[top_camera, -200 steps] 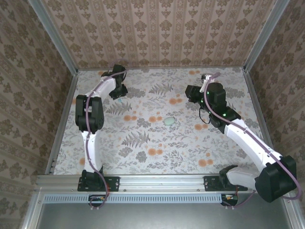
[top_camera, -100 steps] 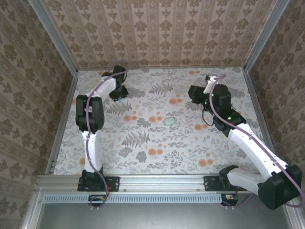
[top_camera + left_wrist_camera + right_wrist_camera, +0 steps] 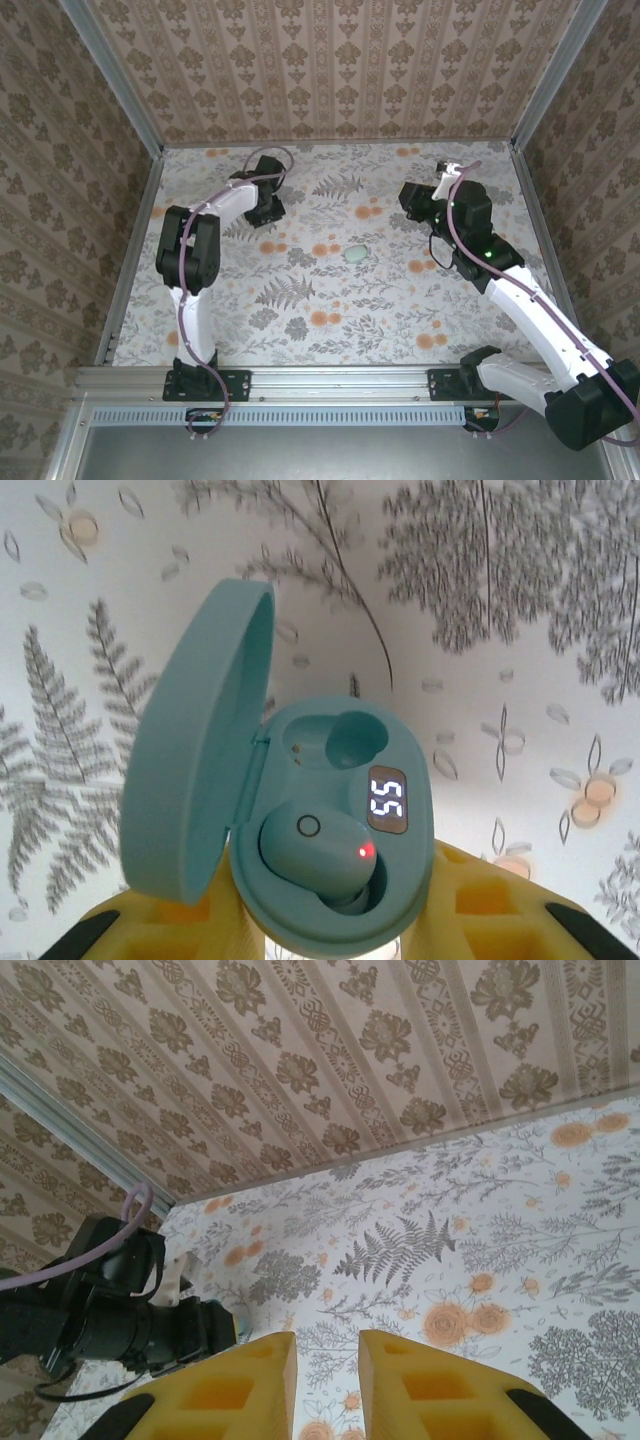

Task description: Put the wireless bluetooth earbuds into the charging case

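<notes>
One pale light-blue earbud (image 3: 320, 845) is sitting in the near socket of the open teal oval charging case (image 3: 415, 880), red LED glowing on it. The far socket (image 3: 355, 740) of the case is standing empty. The case's small display (image 3: 387, 800) is reading 55, just right of the earbud. The hinged lid (image 3: 195, 750) is swinging open off the case's left side. Left gripper (image 3: 335, 935) is pinching the case body at its near end, one yellow foam finger (image 3: 190, 925) on each side. From above, the mint-green oval pebble (image 3: 355, 253) is lying on the floral tabletop (image 3: 330, 300), apart from the case, right of it and nearer the arm bases. Right gripper (image 3: 327, 1360) is hanging well apart from the case, far to its right. Its fingers (image 3: 250, 1380) are standing close with a slim gap; cannot tell if they're pinching anything.
</notes>
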